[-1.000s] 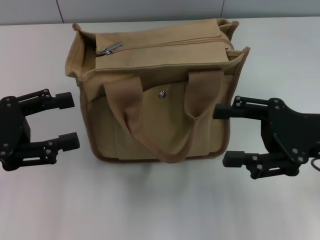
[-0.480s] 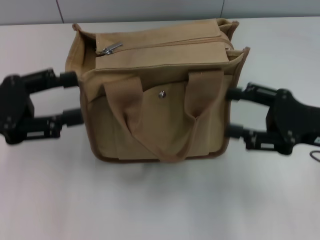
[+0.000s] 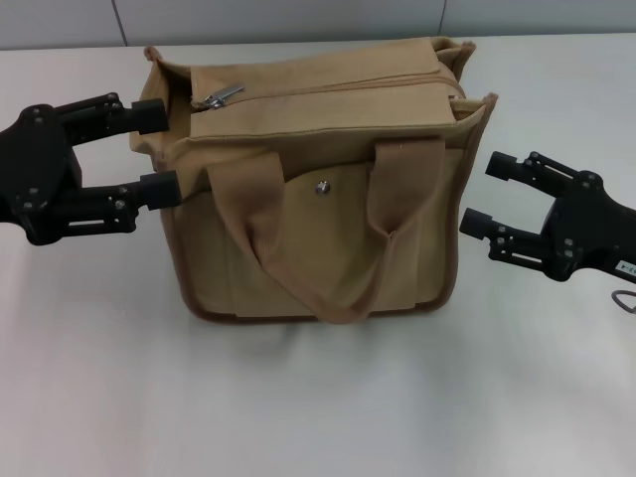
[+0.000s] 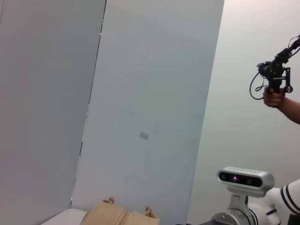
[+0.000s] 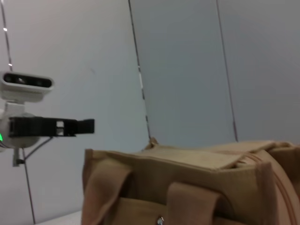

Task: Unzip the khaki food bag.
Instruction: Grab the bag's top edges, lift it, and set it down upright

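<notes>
The khaki food bag [image 3: 318, 199] stands upright mid-table, its front pocket with a silver snap [image 3: 322, 186] facing me. The top zipper looks closed, with the metal pull [image 3: 219, 97] at the bag's left end. My left gripper [image 3: 154, 149] is open, its fingertips at the bag's upper left corner, touching or nearly touching the side. My right gripper [image 3: 484, 194] is open and empty, a short gap to the right of the bag. The bag's top shows in the left wrist view [image 4: 122, 218]. The right wrist view shows the bag's front [image 5: 187, 187] and, beyond it, the left gripper's finger [image 5: 51, 126].
The bag stands on a white table [image 3: 318, 397] with a grey wall behind. The front strap handle [image 3: 298, 238] hangs down over the pocket. The left wrist view shows my right wrist camera [image 4: 244, 178] and a person's hand holding a device [image 4: 274, 86] farther off.
My left gripper has moved up and back to the bag's upper left corner. My right gripper has drawn away from the bag's right side, leaving a gap. The bag has not moved.
</notes>
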Controlling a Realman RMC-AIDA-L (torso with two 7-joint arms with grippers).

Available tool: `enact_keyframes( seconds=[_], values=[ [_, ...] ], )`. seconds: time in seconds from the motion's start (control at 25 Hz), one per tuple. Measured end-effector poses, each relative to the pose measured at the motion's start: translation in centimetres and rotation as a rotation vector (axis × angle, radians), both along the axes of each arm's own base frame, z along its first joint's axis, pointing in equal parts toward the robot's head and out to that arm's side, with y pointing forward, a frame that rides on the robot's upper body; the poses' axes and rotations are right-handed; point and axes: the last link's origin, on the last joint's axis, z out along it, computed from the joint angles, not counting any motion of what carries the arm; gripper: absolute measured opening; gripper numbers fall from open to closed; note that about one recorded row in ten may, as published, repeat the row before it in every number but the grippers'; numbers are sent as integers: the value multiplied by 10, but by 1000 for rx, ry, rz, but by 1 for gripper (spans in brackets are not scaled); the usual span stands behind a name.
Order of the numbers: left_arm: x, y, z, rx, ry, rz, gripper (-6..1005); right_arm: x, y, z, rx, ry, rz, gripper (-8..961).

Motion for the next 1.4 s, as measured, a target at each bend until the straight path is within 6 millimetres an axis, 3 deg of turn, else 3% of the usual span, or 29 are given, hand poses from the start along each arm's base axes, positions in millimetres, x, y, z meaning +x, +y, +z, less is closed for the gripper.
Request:
enact_keyframes(
  seconds=[1.4],
  values=[
    [0, 0, -5, -17, 15, -2, 788, 1, 6, -4, 6, -26, -21, 809]
  ],
)
